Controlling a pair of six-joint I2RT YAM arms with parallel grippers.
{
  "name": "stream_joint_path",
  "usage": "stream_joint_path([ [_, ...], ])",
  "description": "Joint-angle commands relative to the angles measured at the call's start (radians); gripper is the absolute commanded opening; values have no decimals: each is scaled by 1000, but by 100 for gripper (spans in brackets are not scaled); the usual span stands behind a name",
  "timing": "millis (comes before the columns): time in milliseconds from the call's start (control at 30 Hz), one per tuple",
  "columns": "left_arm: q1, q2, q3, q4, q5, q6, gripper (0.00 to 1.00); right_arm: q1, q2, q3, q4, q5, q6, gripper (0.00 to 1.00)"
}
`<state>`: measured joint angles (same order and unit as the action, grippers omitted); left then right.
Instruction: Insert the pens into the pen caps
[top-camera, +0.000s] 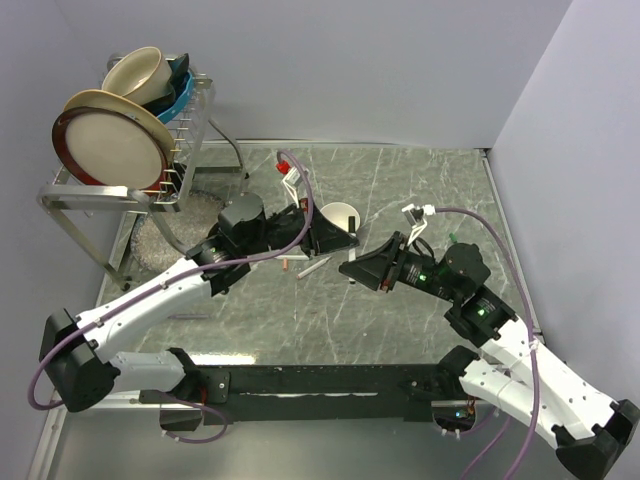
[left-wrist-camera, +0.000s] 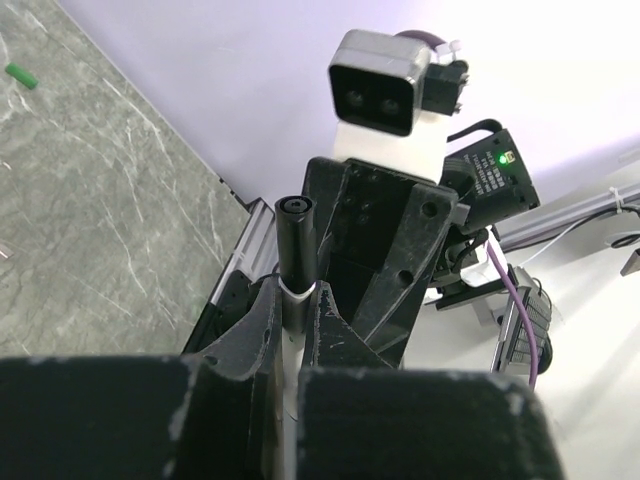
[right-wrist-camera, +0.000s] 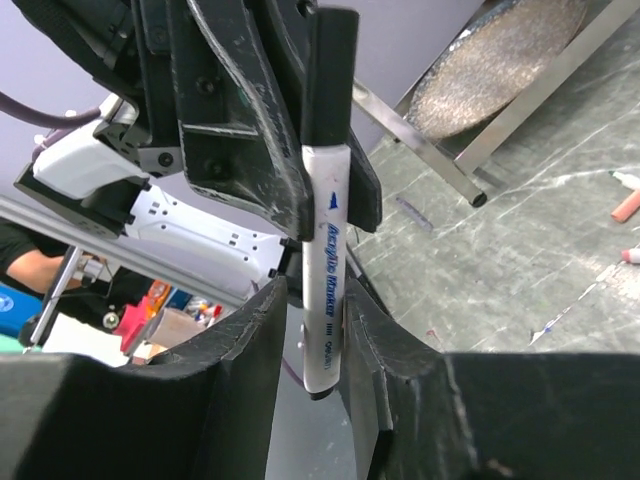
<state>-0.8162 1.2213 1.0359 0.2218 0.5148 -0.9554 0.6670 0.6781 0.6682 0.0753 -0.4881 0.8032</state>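
A white-barrelled pen (right-wrist-camera: 325, 280) with a black cap (right-wrist-camera: 330, 80) on its end hangs in the air between my two grippers. My left gripper (left-wrist-camera: 298, 290) is shut on it where cap (left-wrist-camera: 297, 240) meets barrel; its fingers (right-wrist-camera: 250, 150) also show in the right wrist view. My right gripper (right-wrist-camera: 315, 300) has the pen's tail between its jaws, which touch it on one side with a small gap on the other. In the top view the grippers (top-camera: 340, 243) (top-camera: 352, 268) meet beside the bowl. A second pen (top-camera: 313, 267) and a red cap (top-camera: 285, 265) lie on the table. A green cap (left-wrist-camera: 20, 75) lies apart.
A small cream bowl (top-camera: 338, 213) stands just behind the two grippers. A dish rack (top-camera: 130, 185) with plates and bowls stands at the back left over a round grey mat (right-wrist-camera: 490, 60). Walls close the table at the back and right.
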Motion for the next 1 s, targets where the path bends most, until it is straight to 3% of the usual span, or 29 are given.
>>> stream_joint_path([
  [0, -5, -31, 6, 47, -19, 3, 1, 3, 18, 8, 52, -35, 17, 37],
  [133, -5, -25, 10, 48, -15, 3, 1, 3, 31, 10, 52, -44, 16, 33],
  [167, -5, -25, 10, 50, -13, 3, 1, 3, 32, 11, 52, -47, 16, 14],
  [233, -5, -29, 10, 45, -12, 9, 1, 3, 28, 10, 64, -49, 17, 1],
  [367, -5, -42, 12, 22, -12, 32, 36, 5, 3, 10, 83, -64, 11, 0],
  [467, -5, -48, 38, -44, -42, 69, 51, 5, 6, 22, 81, -98, 2, 0],
  [567, -5, -40, 82, -104, -70, 106, 56, 5, 2, 21, 87, -116, 5, 0],
  [967, -4, -2, 182, -134, -55, 133, 58, 11, 1, 36, 52, -127, -10, 0],
])
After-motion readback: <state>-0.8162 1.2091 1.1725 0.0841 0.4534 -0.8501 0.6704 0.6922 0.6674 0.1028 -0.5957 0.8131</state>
